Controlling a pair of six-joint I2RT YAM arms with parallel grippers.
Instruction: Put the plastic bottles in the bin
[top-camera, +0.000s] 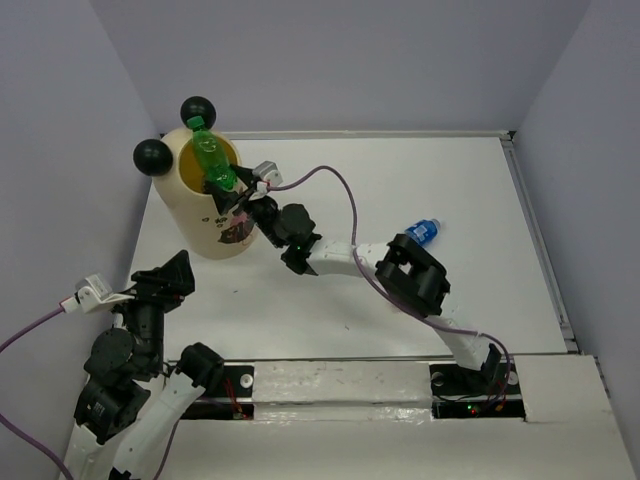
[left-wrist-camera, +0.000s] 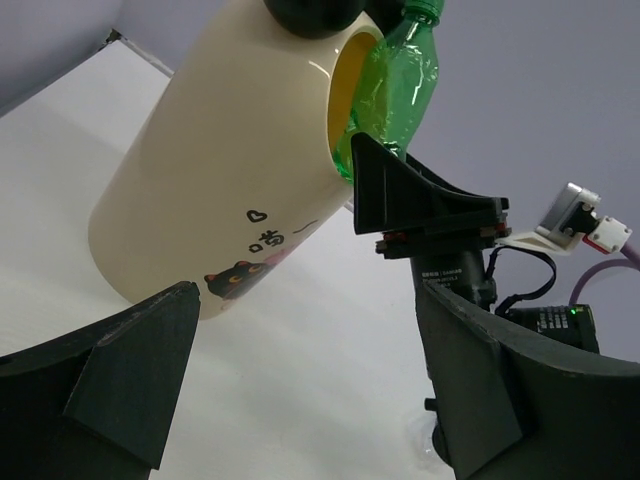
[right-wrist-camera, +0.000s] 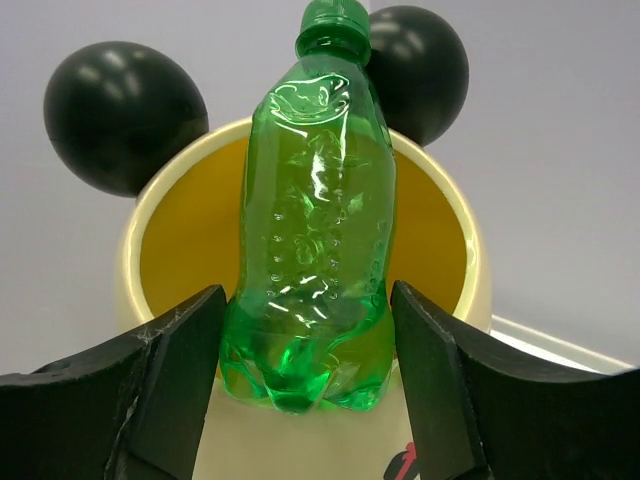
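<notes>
My right pincer (right-wrist-camera: 307, 300) pinches the green bottle (right-wrist-camera: 315, 190) above the bin (right-wrist-camera: 128, 275); released off-centre, it may hit the rim and fall outside.

Light was bright and even as I watched; the worktop (top-camera: 450, 180) showed only faint, soft shadows. Glare streaked the green bottle (right-wrist-camera: 312, 180) between the jaws of the right gripper (right-wrist-camera: 307, 300), which read as dark, nearly featureless shapes.

Lab test cell: white counter (top-camera: 330, 310) boxed by plain grey walls (top-camera: 340, 60), arms bolted at near edge, loose cabling (top-camera: 345, 195).
</notes>
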